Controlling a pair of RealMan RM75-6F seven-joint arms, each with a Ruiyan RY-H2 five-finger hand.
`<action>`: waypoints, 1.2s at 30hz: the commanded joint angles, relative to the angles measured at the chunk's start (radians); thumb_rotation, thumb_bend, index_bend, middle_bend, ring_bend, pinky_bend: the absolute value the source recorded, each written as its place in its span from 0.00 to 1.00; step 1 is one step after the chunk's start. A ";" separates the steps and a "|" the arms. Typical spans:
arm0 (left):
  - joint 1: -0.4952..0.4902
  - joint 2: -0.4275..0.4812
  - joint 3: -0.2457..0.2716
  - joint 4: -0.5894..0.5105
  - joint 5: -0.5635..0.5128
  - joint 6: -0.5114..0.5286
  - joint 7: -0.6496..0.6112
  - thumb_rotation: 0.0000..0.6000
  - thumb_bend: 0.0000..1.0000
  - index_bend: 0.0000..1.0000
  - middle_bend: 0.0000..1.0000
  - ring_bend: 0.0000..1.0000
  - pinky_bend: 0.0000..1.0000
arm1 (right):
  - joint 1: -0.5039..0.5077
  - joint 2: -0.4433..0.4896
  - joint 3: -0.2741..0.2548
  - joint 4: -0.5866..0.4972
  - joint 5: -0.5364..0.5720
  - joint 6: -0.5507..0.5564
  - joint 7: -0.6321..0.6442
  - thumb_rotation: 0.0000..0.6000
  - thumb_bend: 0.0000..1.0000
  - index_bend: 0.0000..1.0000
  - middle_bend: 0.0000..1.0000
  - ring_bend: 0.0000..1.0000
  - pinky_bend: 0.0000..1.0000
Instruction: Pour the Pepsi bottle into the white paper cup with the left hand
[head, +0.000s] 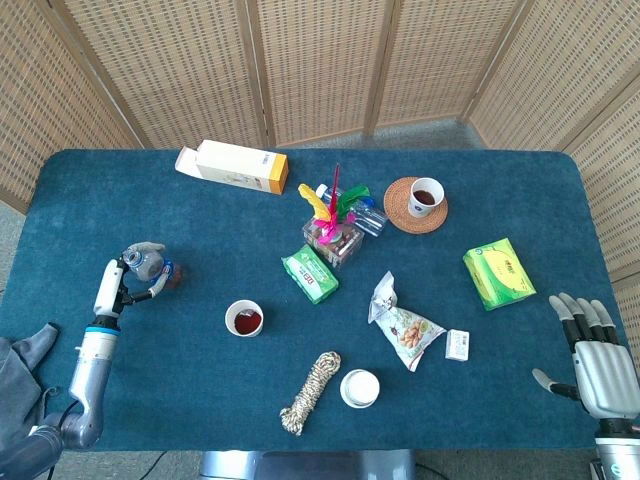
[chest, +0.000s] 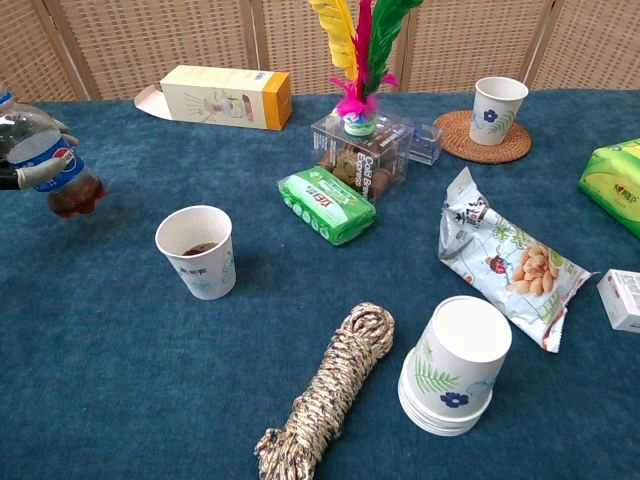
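My left hand (head: 118, 283) grips the Pepsi bottle (head: 152, 268) near the table's left edge. In the chest view the Pepsi bottle (chest: 48, 160) is tilted with its neck to the left, low over the cloth, with a little brown cola at its bottom and fingers (chest: 24, 173) wrapped around its blue label. The white paper cup (chest: 197, 251) stands to its right with dark cola in the bottom; in the head view this white paper cup (head: 244, 318) is left of centre. My right hand (head: 592, 352) hovers open, fingers spread, at the table's front right corner.
A rope coil (head: 310, 390) and a stack of upturned paper cups (head: 360, 388) lie in front. A green wipes pack (head: 309, 273), shuttlecock box (head: 334, 226), snack bag (head: 404, 325), green box (head: 498, 272), carton (head: 234, 165) and a cup on a coaster (head: 424, 196) fill the middle and back.
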 joint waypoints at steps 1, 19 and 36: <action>-0.007 -0.016 -0.005 0.025 -0.002 -0.018 -0.015 1.00 0.43 0.33 0.32 0.19 0.38 | 0.000 0.000 0.000 0.000 0.000 -0.001 0.001 1.00 0.03 0.00 0.00 0.00 0.00; -0.025 -0.086 0.005 0.150 0.021 -0.073 -0.079 1.00 0.43 0.33 0.27 0.12 0.35 | 0.003 -0.001 0.001 0.001 0.007 -0.005 -0.002 1.00 0.03 0.00 0.00 0.00 0.00; -0.015 -0.087 0.059 0.209 0.084 -0.059 -0.172 1.00 0.44 0.01 0.00 0.00 0.04 | 0.004 0.000 -0.002 0.000 0.003 -0.006 -0.002 1.00 0.02 0.00 0.00 0.00 0.00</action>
